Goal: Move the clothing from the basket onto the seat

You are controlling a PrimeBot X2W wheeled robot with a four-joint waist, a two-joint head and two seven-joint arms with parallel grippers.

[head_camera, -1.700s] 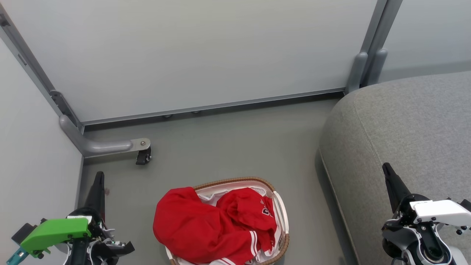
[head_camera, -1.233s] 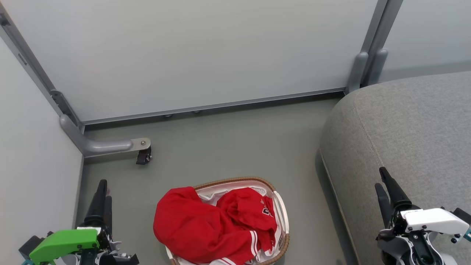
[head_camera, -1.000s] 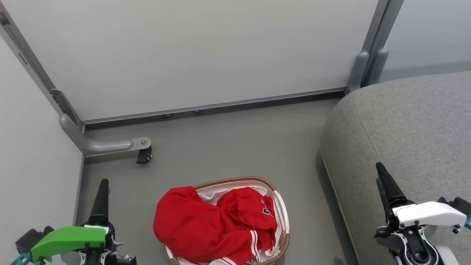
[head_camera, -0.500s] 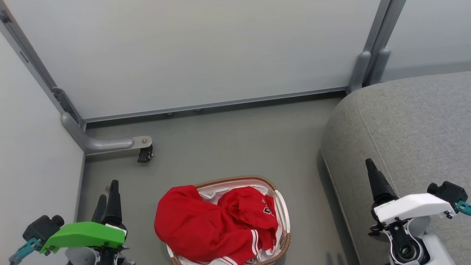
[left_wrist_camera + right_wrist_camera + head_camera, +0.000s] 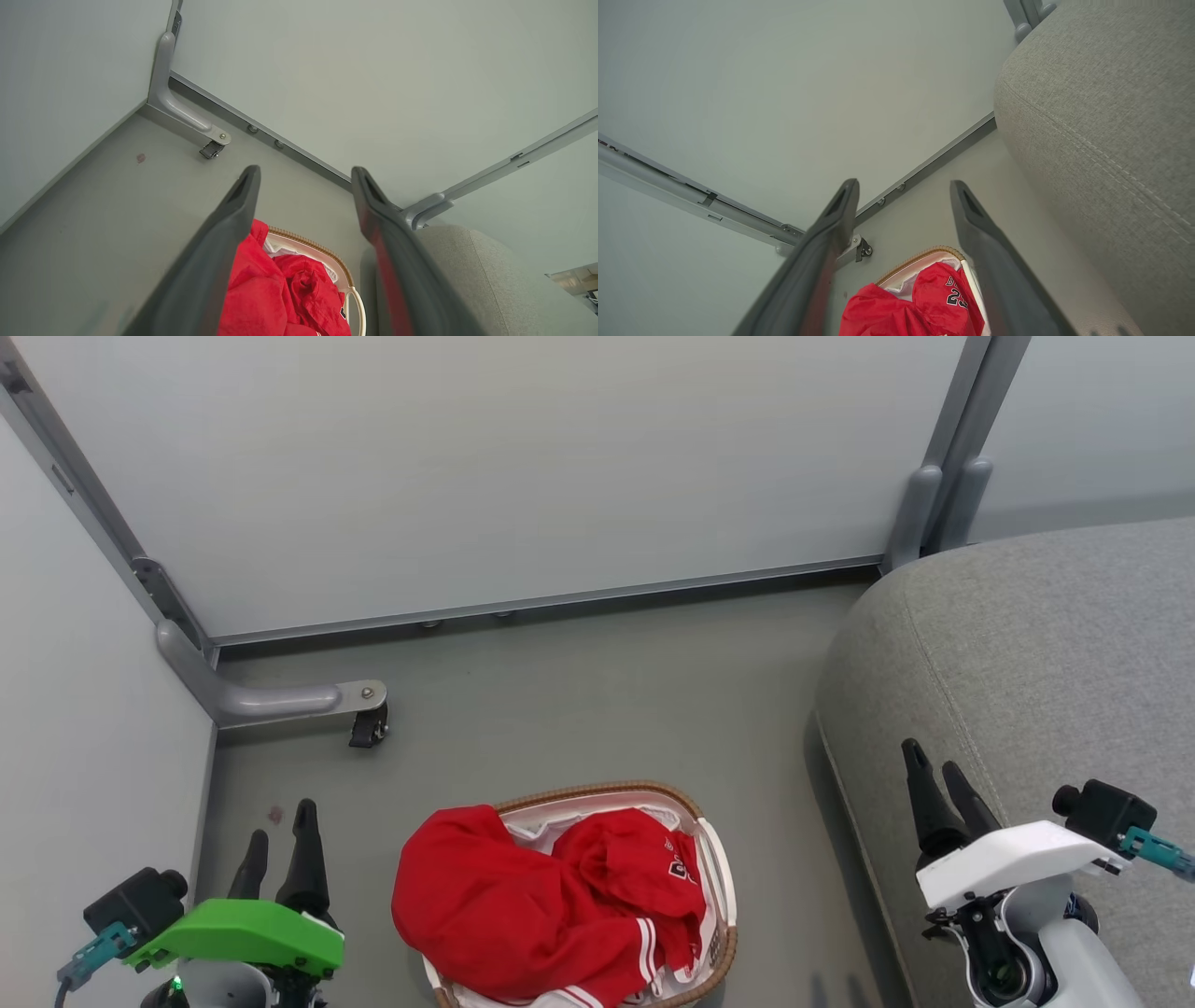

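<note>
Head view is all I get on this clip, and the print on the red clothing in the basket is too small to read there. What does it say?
Observer: In the right wrist view, the clothing shows a black "23" under lettering that starts with "B". The rest is folded away.
Operator: Is anything between the right claw's fingers?
Observer: No. Seen from its own wrist, the right claw is wide open and empty. The basket lies beyond it, untouched.
Operator: And the left one?
Observer: In the left wrist view, the left claw is also open and empty. It points over the clothing, with the seat off to one side.
</note>
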